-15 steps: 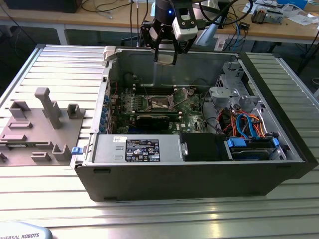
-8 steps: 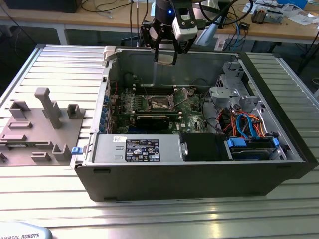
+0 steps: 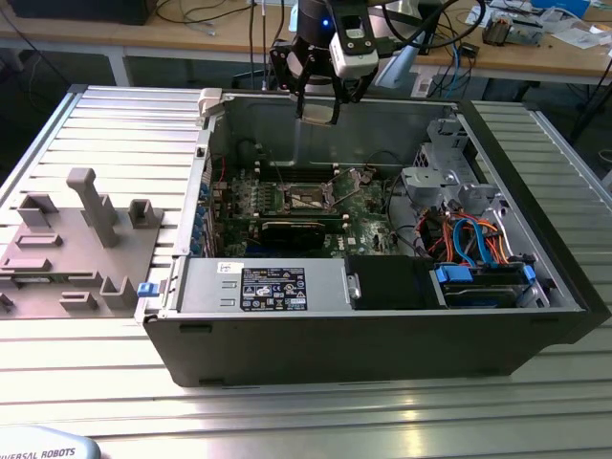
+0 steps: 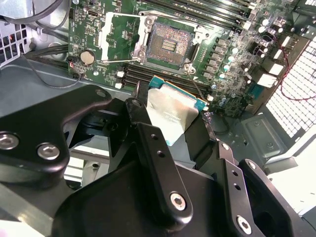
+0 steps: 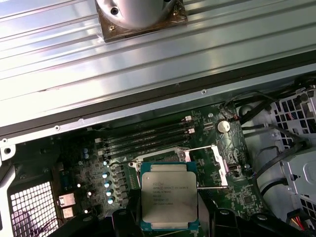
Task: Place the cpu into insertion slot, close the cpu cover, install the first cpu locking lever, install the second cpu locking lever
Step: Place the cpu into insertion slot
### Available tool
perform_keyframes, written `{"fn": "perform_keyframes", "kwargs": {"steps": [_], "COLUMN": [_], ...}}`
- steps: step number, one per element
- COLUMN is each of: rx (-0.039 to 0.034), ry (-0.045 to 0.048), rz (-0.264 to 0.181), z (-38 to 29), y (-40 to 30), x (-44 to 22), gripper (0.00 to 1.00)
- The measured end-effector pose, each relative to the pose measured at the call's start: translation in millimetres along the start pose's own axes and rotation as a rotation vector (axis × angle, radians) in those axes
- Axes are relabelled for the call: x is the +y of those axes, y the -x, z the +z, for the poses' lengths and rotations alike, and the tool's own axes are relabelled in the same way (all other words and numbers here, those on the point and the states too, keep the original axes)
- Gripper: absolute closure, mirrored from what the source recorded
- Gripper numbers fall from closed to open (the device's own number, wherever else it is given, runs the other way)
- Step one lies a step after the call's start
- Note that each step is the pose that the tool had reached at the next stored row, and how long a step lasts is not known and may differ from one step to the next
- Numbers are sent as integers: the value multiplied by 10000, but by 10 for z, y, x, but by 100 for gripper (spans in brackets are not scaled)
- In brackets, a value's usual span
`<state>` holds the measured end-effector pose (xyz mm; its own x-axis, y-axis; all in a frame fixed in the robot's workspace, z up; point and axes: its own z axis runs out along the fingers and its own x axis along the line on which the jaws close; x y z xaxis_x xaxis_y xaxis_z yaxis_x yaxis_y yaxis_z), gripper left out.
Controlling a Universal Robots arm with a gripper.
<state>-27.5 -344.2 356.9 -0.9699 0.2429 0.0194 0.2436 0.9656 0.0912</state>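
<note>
Second wrist view: the end effector [image 4: 174,117] is grasping the cpu [image 4: 173,111] by its edges, holding it tilted in the air over the green motherboard [image 4: 232,54], near the bare insertion slot [image 4: 168,44] whose cpu cover [image 4: 104,37] is lying swung open beside it.

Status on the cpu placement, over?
Status: pincer shut on small square silvery-grey cpu chip, over green motherboard. Square dark silver-rimmed insertion slot bare; thin silvery cover frame lies open. Nothing seen blocking slot.
</note>
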Motion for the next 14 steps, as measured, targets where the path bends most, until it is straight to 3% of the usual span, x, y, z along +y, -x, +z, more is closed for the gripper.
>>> {"fn": "perform_keyframes", "kwargs": {"steps": [14], "rx": [-6], "ry": [1], "rz": [67], "z": [0], "y": [0], "x": [0], "gripper": [46]}}
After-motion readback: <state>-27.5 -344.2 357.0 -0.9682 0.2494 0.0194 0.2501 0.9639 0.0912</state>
